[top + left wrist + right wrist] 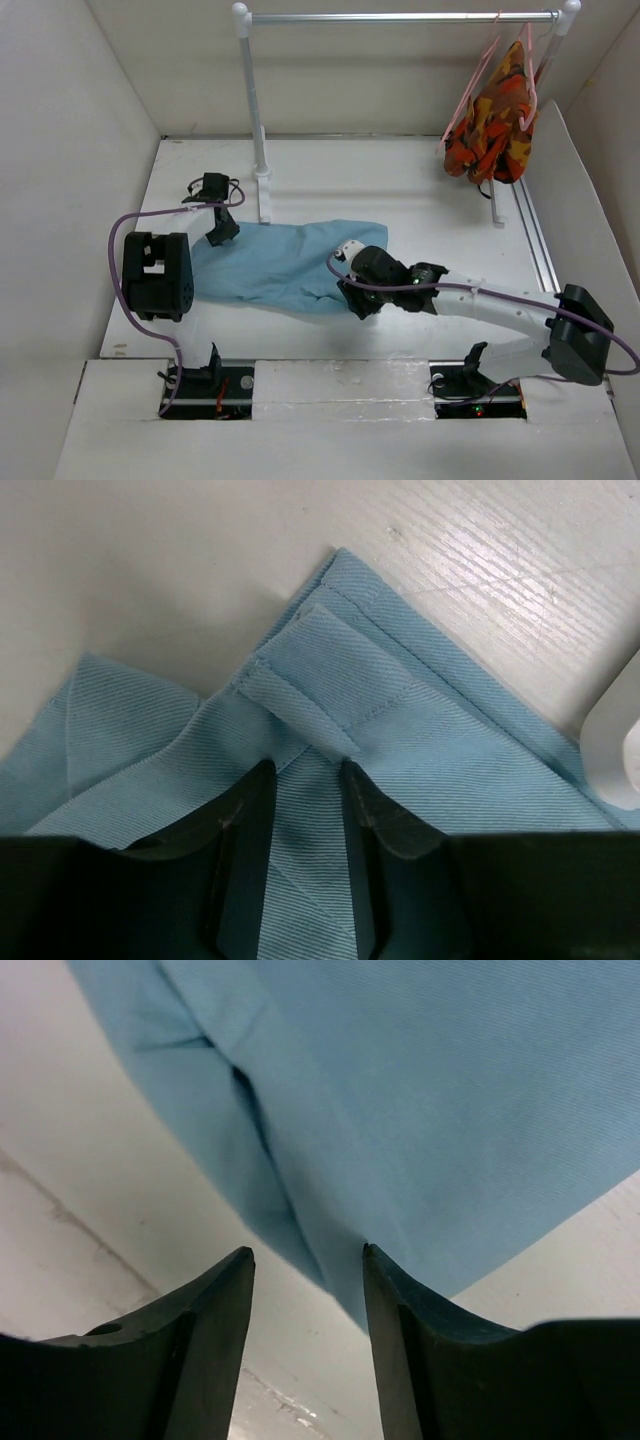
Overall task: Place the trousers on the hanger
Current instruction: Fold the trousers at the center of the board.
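Observation:
The light blue trousers (pixel 285 265) lie flat across the middle of the table. My left gripper (pixel 222 232) is at their far left corner. In the left wrist view its fingers (pixel 310 770) stand close together on a strip of waistband cloth (pixel 400 720) just below a belt loop. My right gripper (pixel 354 303) is at the trousers' near right edge. Its jaws (pixel 307 1252) stand open, with the cloth's edge (pixel 400 1110) dipping between the tips and the table below. A thin pink hanger (pixel 478 75) hangs on the rail at the back right.
A white rail stand (pixel 400 17) spans the back, with its left post (pixel 255 120) just behind the trousers. An orange-red patterned garment (pixel 500 115) hangs on another pink hanger at the right end. White walls enclose the table. A white post foot (pixel 615 745) shows in the left wrist view.

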